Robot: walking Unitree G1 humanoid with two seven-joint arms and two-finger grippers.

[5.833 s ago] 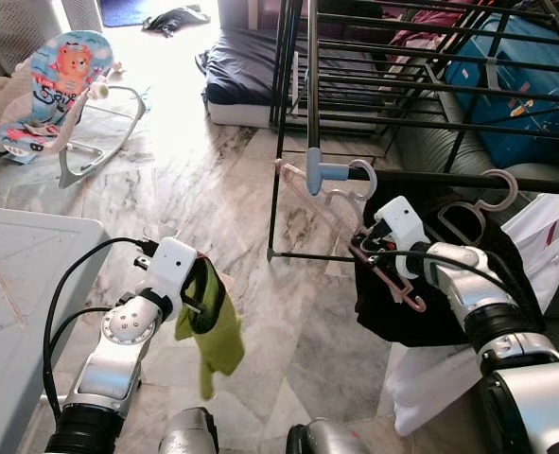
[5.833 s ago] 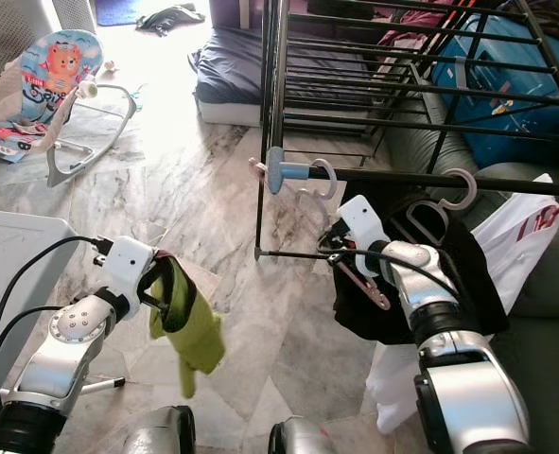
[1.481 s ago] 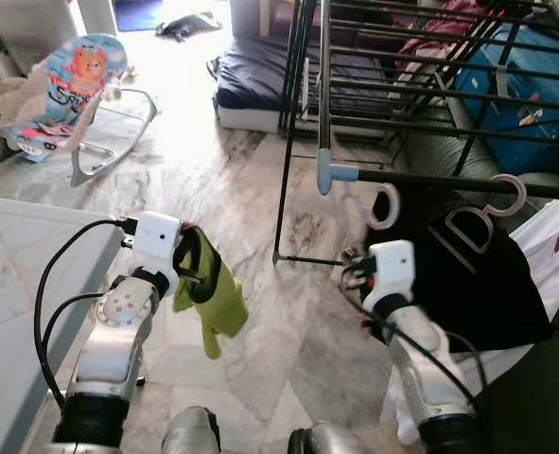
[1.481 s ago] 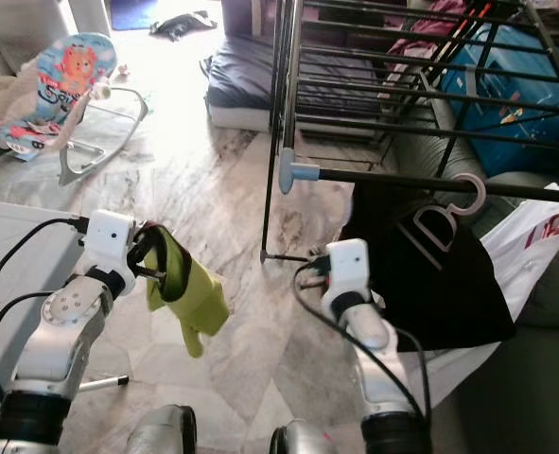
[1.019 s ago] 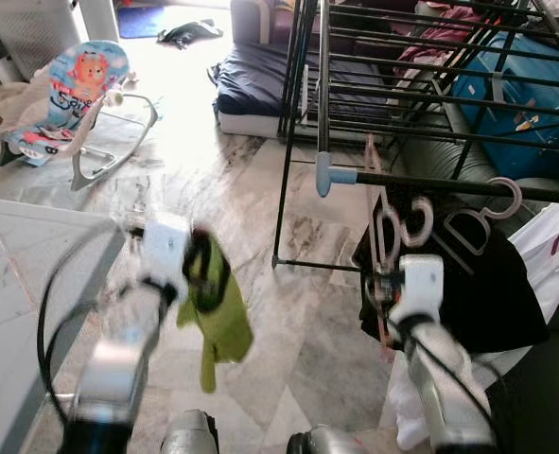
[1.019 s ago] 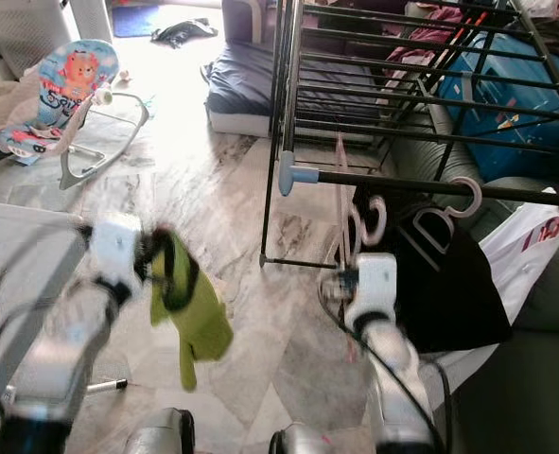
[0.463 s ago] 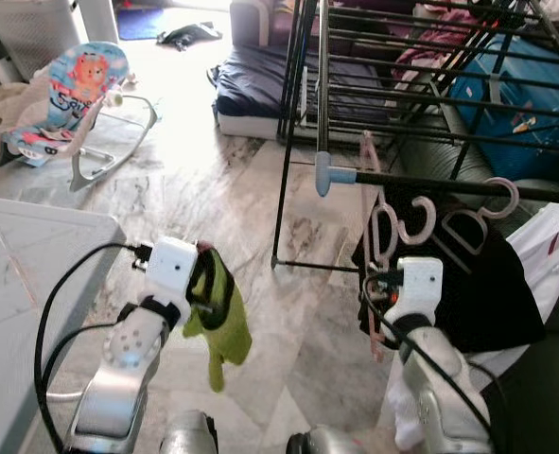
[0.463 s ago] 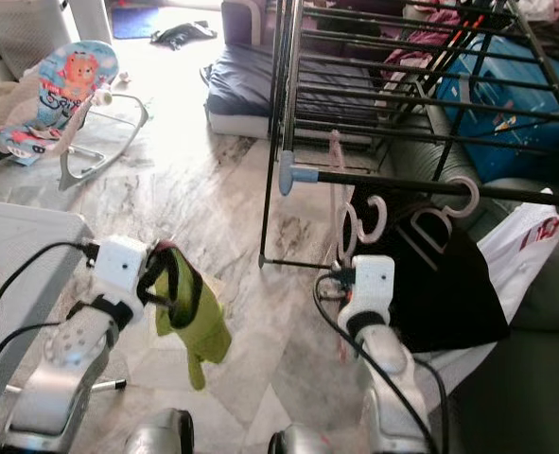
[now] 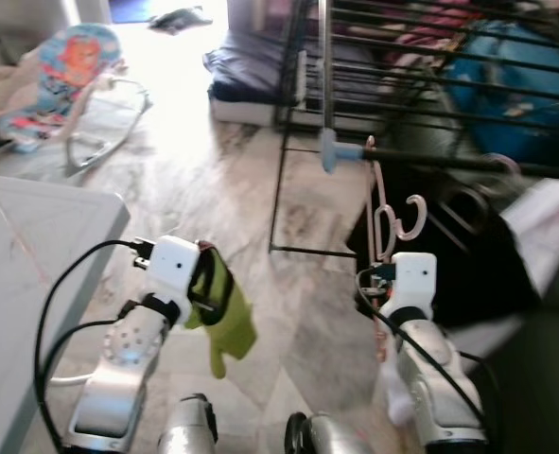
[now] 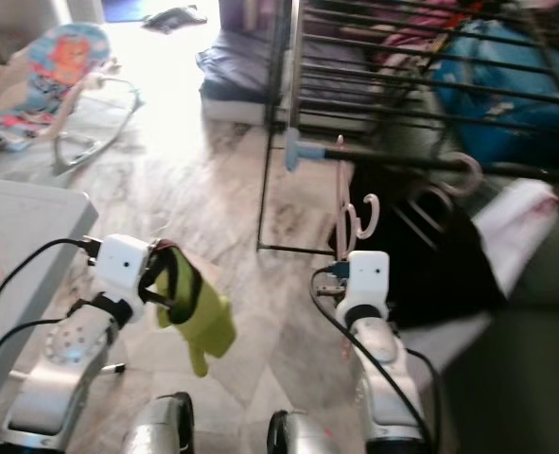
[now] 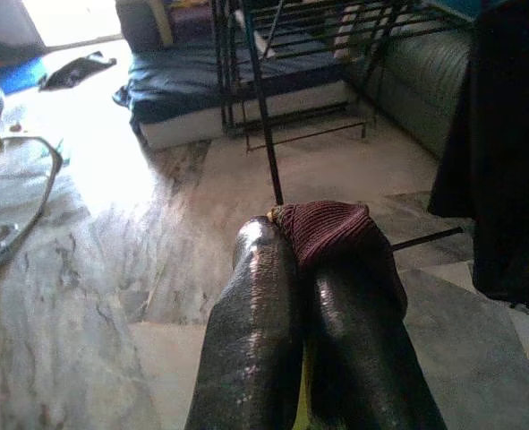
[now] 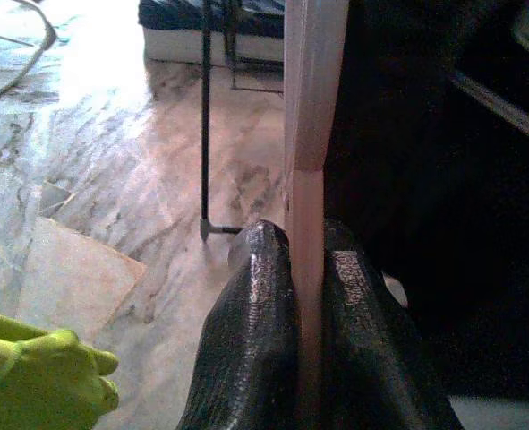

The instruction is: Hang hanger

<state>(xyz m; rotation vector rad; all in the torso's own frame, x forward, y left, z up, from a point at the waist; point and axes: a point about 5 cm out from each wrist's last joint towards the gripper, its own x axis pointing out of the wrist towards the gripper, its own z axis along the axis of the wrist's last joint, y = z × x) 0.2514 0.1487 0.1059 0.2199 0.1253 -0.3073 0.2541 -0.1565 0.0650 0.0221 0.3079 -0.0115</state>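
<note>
Both arms raised forward; left pincer [image 11: 309, 331] clamped tight, right pincer [image 12: 307, 313] clamped tight.

The two eye views look from the robot's head, forward and down, at the marble floor [image 9: 288, 284] in front of it. They are a stereo pair, so both show nearly the same scene: the two arms low in the picture, the black rack [image 10: 355, 113] further ahead, the baby bouncer [image 9: 61, 71] far on the left. The left wrist view looks along the left gripper [image 11: 313, 269], very near to it, towards the rack's legs and the dark mattress [image 11: 201, 94]. The right wrist view looks along the right gripper [image 12: 304, 260], also very near, at the floor and the rack's foot [image 12: 209, 229]. The eye views show these places too.
</note>
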